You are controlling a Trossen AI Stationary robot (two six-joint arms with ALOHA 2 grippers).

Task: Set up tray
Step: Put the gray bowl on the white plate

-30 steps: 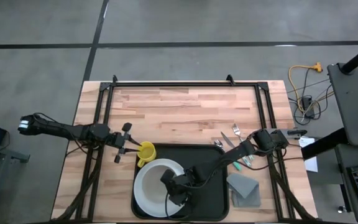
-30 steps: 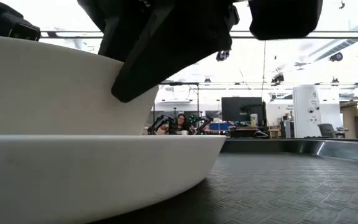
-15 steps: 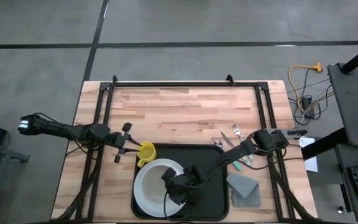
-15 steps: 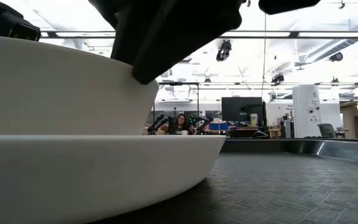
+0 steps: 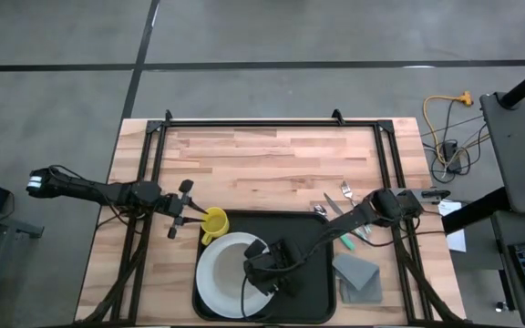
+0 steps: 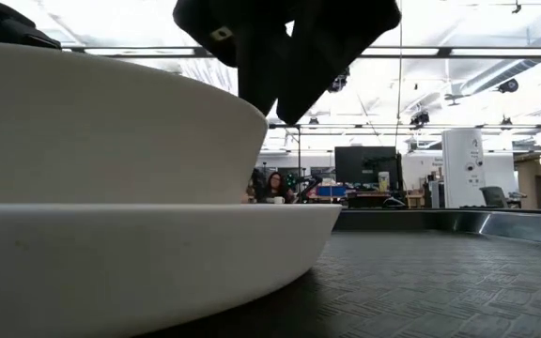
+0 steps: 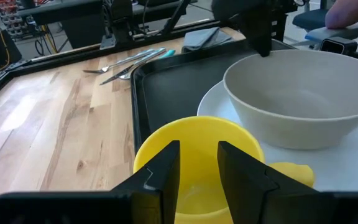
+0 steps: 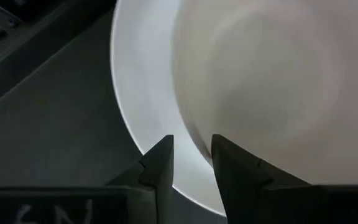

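Observation:
The black tray (image 5: 315,293) lies at the table's near edge. On it is a white plate (image 5: 210,290) with a white bowl (image 5: 235,260) resting in it. My right gripper (image 5: 264,271) is at the bowl's right rim; it also shows in the low view (image 6: 285,89). A yellow mug (image 5: 213,221) stands at the tray's far left corner. My left gripper (image 7: 199,149) comes at the mug (image 7: 197,130) from the table's left, its fingers close together over the mug's left rim. My left gripper: I cannot tell whether it touches the mug, because its own fingers hide the mug's near rim. My right gripper's two fingers stand apart at the bowl's rim (image 8: 188,127), one finger (image 8: 235,171) inside the bowl and one (image 8: 157,165) outside over the plate. The fingers come from above, pointing down. The bowl's base rests on the plate.
Cutlery (image 5: 343,208) lies on the wood just past the tray's far right corner, under my right arm. A folded grey napkin (image 5: 358,273) lies at the tray's right side. The far half of the table (image 5: 272,155) is bare wood.
My right gripper has gone a little toward the table's right edge and now stands more upright in the low view. The bowl has slid the same way on the plate.

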